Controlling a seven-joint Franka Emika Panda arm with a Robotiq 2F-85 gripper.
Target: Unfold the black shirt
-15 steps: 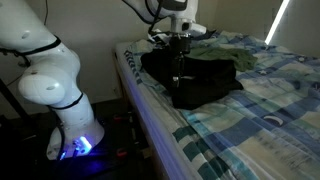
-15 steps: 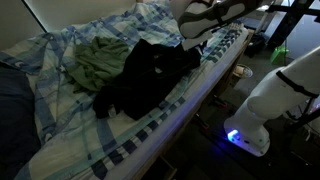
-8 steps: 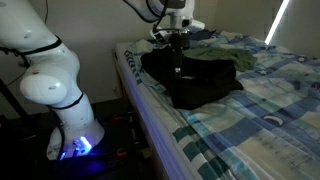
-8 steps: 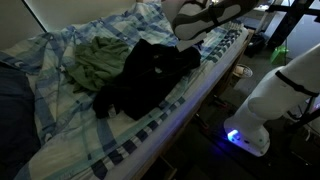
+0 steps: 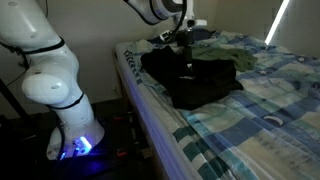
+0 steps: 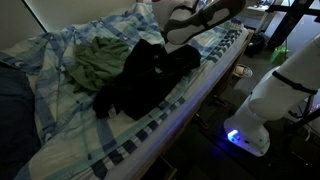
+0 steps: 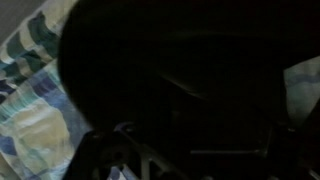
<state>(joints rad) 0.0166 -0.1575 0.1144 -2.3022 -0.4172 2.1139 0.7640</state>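
The black shirt [image 5: 200, 78] [image 6: 145, 75] lies crumpled on the checked bed, near the edge on the robot's side. My gripper [image 5: 185, 42] [image 6: 170, 38] hangs just above the shirt's near end and does not touch it. In the wrist view the shirt [image 7: 180, 70] fills the dark picture. My gripper [image 7: 198, 150] shows there only as dim finger links far apart at the bottom corners, open, with nothing between them.
A green garment [image 5: 235, 50] [image 6: 98, 58] lies bunched beside the black shirt, farther from the robot. The blue-and-white checked sheet [image 5: 260, 105] [image 6: 70, 120] covers the bed. The robot's white base [image 5: 78, 140] [image 6: 262, 112] stands at the bedside.
My gripper has moved sideways above the black shirt and has opened wider. The shirt has barely shifted.
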